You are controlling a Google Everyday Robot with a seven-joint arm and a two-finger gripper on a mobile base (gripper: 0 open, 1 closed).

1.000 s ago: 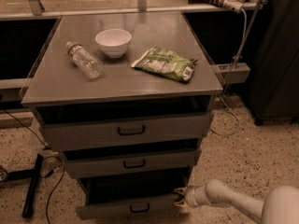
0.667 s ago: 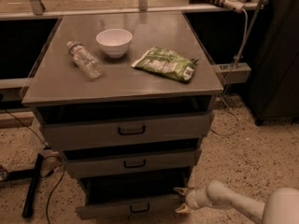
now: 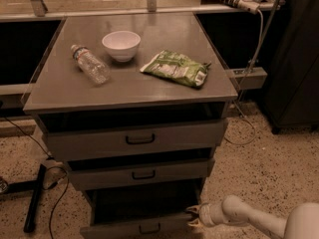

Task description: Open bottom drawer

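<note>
The grey cabinet has three drawer fronts. The bottom drawer [image 3: 134,227] is the narrowest, with a small black bar handle [image 3: 149,229]; it stands pulled out a little, with a dark gap above its front. My gripper [image 3: 192,217] is at the drawer's right front corner, low near the floor, at the end of a white arm [image 3: 249,219] coming in from the lower right. Its fingers touch or hook the drawer's right edge.
The middle drawer [image 3: 142,173] and top drawer [image 3: 137,139] sit above. On the cabinet top lie a plastic bottle [image 3: 90,63], a white bowl [image 3: 121,45] and a green snack bag [image 3: 175,67]. Cables and a black bar [image 3: 35,198] lie on the floor at left.
The gripper has stayed at the bottom drawer's right front corner, shifting slightly; the drawer front has come out a little further.
</note>
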